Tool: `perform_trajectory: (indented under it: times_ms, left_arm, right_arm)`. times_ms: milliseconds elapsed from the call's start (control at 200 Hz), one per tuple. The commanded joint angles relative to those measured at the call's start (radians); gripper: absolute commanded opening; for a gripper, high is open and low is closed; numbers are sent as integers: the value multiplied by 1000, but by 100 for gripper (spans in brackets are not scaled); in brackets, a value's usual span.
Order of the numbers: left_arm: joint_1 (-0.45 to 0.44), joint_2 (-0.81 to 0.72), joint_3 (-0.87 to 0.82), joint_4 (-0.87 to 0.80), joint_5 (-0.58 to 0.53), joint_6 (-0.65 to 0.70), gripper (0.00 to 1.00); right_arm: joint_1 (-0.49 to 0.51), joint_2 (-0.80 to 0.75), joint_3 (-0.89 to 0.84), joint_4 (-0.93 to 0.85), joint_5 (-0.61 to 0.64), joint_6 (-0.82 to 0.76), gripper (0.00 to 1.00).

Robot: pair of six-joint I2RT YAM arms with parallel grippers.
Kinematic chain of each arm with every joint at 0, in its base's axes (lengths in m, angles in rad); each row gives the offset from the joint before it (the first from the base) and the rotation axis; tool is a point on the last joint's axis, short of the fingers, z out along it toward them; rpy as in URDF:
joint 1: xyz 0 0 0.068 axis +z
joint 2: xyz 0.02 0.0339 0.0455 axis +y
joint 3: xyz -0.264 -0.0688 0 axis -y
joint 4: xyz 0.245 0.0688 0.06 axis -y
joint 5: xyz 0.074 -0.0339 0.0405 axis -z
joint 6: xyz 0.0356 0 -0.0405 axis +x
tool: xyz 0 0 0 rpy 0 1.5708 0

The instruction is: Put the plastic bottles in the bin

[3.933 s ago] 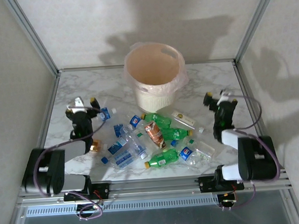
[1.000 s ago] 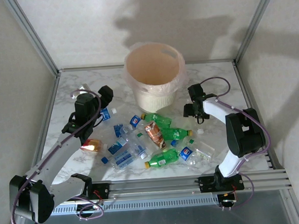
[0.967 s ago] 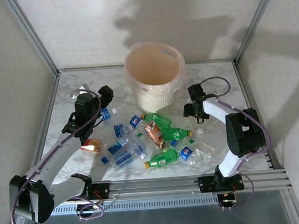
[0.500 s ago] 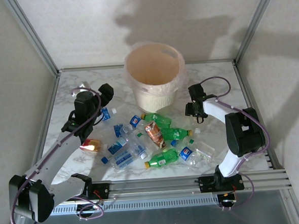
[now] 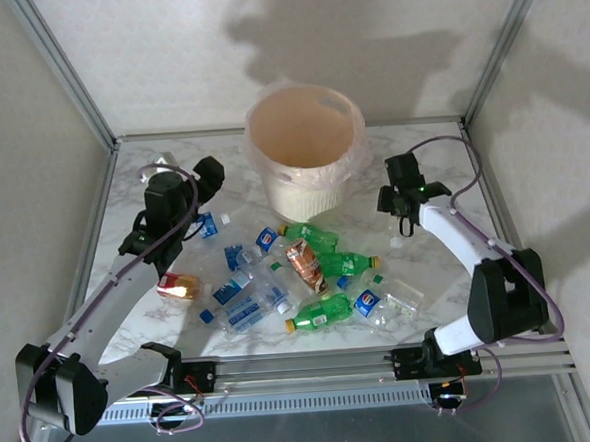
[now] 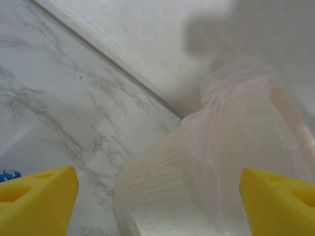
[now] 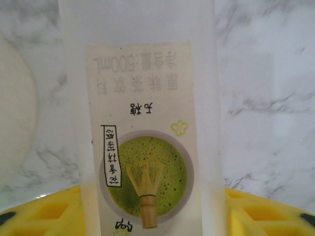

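The matcha-labelled white bottle (image 7: 147, 123) is hanging between the yellow fingers (image 7: 44, 214) of the right gripper (image 5: 405, 200), which is clamping it across its body. Seen from above, it is hovering over the marble table (image 5: 442, 162), to the right of the bin (image 5: 308, 190) and apart from it.

It probably weighs next to nothing and gives under pressure, and its label looks slick. A hold across the broad body is therefore looking safer than one at a tapered end. Too hard a squeeze could be squirting it sideways.

The other plastic bottles are lying in a loose heap near the front edge: green bottles (image 5: 321, 312), clear blue-labelled bottles (image 5: 245, 304) and a brown-orange labelled bottle (image 5: 303, 264).

The left gripper (image 5: 207, 176) is holding its fingers wide apart around nothing, and is pointing toward the bin's bag liner (image 6: 236, 113).
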Motion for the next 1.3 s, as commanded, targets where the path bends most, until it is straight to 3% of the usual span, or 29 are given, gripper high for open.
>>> perform_trajectory:
  times_ms: [0,155,310,681,941,1292]
  left_arm:
    - [-8,4,59,-7,23,20,84]
    - [-24,19,94,19,47,5,82]
    - [-67,70,149,35,52,4,81]
    - [-110,213,331,37,86,-5,80]
    - [-113,180,297,-1,70,15,81]
    - [-113,155,255,-43,5,35,81]
  right_arm:
    - [-6,-86,126,-66,51,19,58]
    - [-6,-110,336,-138,52,12,57]
    - [9,-64,574,-172,-27,0,57]
    - [203,309,1172,-195,-175,-12,57]
    - [240,480,1243,-161,-236,4,56]
    - [291,589,1235,-218,-254,1,56]
